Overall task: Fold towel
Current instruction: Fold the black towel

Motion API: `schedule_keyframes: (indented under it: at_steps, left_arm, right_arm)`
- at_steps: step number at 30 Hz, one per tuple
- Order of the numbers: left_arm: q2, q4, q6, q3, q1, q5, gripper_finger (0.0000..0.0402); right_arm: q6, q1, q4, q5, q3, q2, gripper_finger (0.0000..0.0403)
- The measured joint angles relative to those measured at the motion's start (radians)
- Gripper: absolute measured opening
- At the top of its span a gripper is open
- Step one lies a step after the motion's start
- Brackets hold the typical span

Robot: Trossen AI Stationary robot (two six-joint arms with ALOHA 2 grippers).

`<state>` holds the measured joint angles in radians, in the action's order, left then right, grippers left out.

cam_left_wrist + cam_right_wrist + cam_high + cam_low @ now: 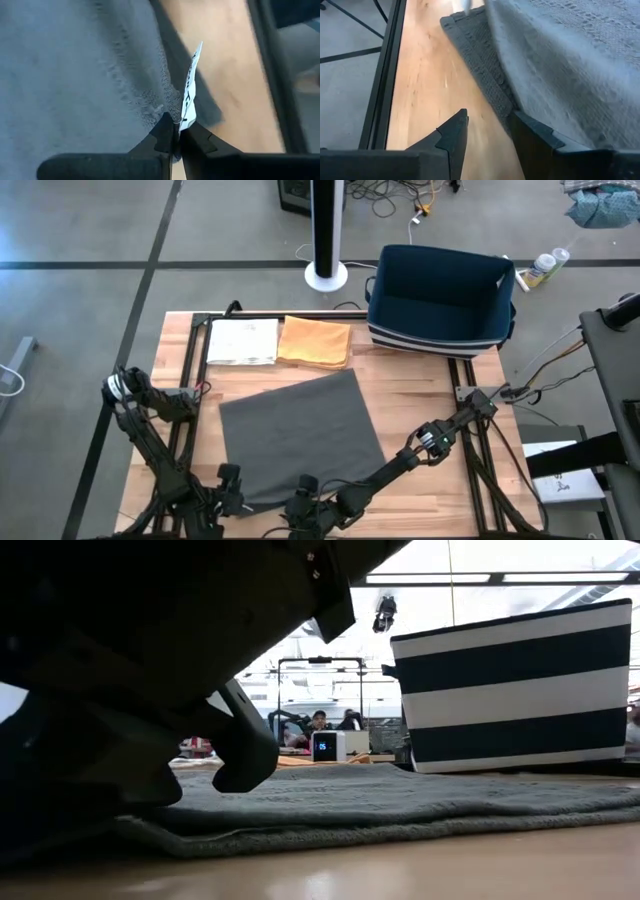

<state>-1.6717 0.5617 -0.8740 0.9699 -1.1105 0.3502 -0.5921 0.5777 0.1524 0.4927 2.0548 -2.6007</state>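
A dark grey towel [298,438] lies spread flat on the wooden table; only its near left corner is held a little above the table. My left gripper [230,478] is at the towel's near left corner and is shut on it [176,137]. My right gripper [305,500] is at the towel's near edge, its fingers open [490,114]. One finger [452,135] stands over bare wood, the other [532,137] at the towel's hem [492,87]. My left gripper pinches the towel's near left corner [167,107] between its two fingers, together with the white label [190,85] that sticks up out of the hold. The fingers come steeply from above. The rest of the towel lies on the table. My right gripper has one finger against the hem; whether it touches I cannot tell.
A blue striped basket [440,300] stands at the far right of the table. An orange cloth [315,340] and a white cloth [242,340] lie side by side at the far edge. Bare wood lies right of the towel. People sit in the room beyond.
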Motion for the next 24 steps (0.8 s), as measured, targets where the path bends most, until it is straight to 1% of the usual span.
schedule_keyframes:
  at_steps: [3, 6, 13, 18, 22, 24]
  left_arm:
    - [0.001, -0.023, 0.0, 0.0, -0.01, -0.033, 0.0013]
    - [0.001, -0.038, 0.0, 0.0, -0.015, -0.035, 0.0016]
    - [-0.015, -0.122, 0.022, 0.0, -0.014, 0.005, 0.0032]
    - [-0.028, -0.138, 0.002, 0.0, -0.014, 0.009, 0.0065]
    - [-0.045, -0.164, -0.065, -0.006, -0.014, 0.075, 0.0098]
    - [-0.063, -0.199, -0.075, -0.016, -0.014, 0.087, 0.0113]
  right_arm:
    - [-0.011, -0.001, 0.002, 0.001, 0.0, 0.0, 0.0149]
    - [-0.011, -0.003, 0.003, 0.0, 0.0, 0.0, 0.0145]
    - [-0.01, -0.004, 0.003, -0.001, 0.0, 0.0, 0.0141]
    - [0.0, -0.003, 0.04, -0.003, 0.024, 0.0, 0.0152]
    - [0.001, 0.003, 0.147, -0.009, 0.077, 0.002, 0.0162]
    - [0.005, 0.008, 0.208, -0.027, 0.114, 0.006, 0.0164]
